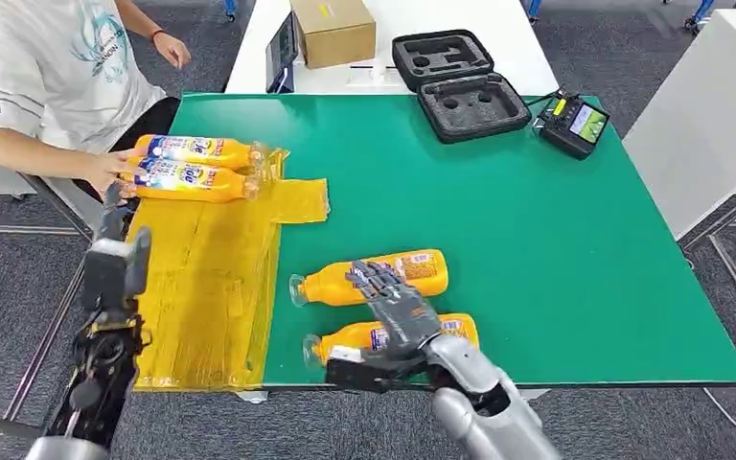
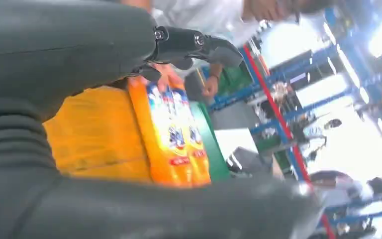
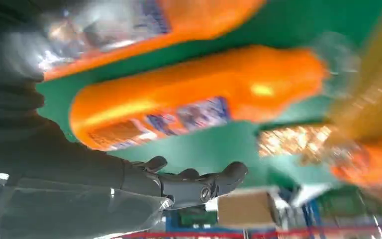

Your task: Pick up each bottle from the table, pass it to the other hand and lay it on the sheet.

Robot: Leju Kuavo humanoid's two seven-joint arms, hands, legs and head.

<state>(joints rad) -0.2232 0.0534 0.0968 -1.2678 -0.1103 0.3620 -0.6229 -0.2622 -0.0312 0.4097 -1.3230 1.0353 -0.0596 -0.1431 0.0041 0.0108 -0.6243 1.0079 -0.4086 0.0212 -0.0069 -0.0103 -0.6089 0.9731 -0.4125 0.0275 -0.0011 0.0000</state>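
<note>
Bottles still to move: two orange ones lie on the green surface (image 1: 537, 240), the far bottle (image 1: 369, 279) and the near bottle (image 1: 393, 335), both with the long axis running 3-to-9 o'clock and caps pointing at 9, toward the yellow sheet (image 1: 206, 287). The robot's right hand (image 1: 395, 309) hovers right over them, fingers spread and holding nothing, so it's clearly the closer one. The left hand (image 1: 115, 261) sits out at 9 o'clock by the sheet, also empty as far as can be seen.

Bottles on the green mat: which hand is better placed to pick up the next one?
The right hand, most likely. It hangs open directly over the two bottles on the green mat, nearest the farther bottle. The left hand is off the left edge of the yellow sheet, away from them.
</note>
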